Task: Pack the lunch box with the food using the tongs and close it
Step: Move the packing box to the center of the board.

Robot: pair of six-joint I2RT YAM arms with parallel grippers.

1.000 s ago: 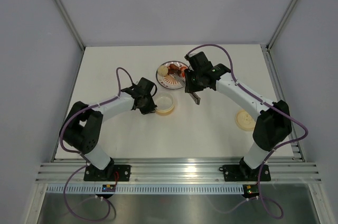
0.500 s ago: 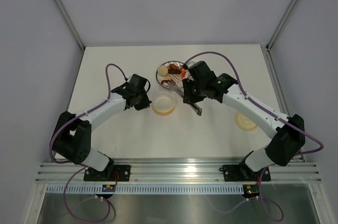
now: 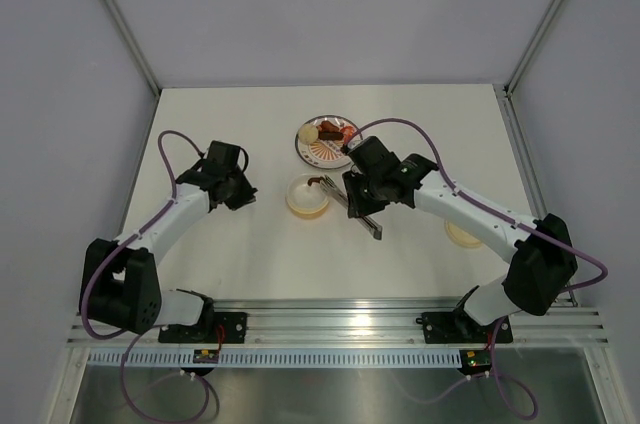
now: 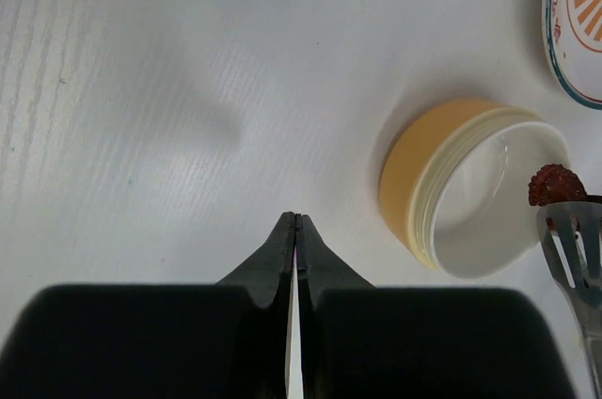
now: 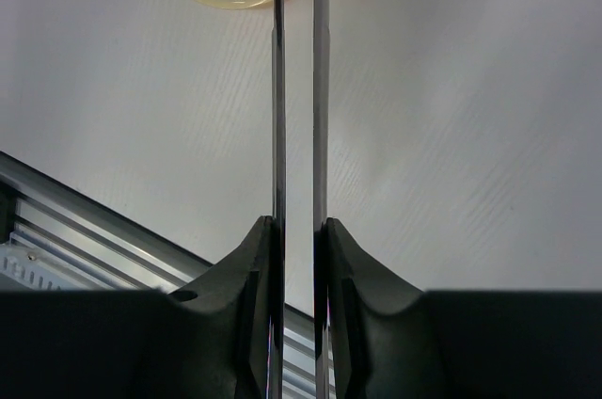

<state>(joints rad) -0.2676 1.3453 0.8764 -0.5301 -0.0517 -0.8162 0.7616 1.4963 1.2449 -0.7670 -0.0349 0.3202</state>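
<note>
The lunch box [image 3: 307, 197], a round cream-yellow tub, stands open on the table below the plate; in the left wrist view the lunch box [image 4: 475, 187] has a bare white inside. My right gripper [image 3: 356, 204] is shut on the silver tongs [image 3: 374, 231], whose two thin arms [image 5: 278, 88] run up between my fingers [image 5: 259, 258]. The tong tips [image 4: 572, 241] hold a brown-red piece of food [image 4: 555, 184] over the tub's right rim. More food [image 3: 338, 132] lies on the plate. My left gripper [image 4: 296, 220] is shut and empty, left of the tub.
The red-and-white patterned plate [image 3: 322, 152] sits just behind the tub, with a pale round slice [image 3: 309, 131] on it. The flat cream lid [image 3: 463, 232] lies on the table at the right. A metal rail [image 5: 85, 215] runs along the near table edge.
My right arm has carried the tongs from the plate to the tub, with a brown piece in the tips. My left arm has pulled back leftward, away from the tub.
</note>
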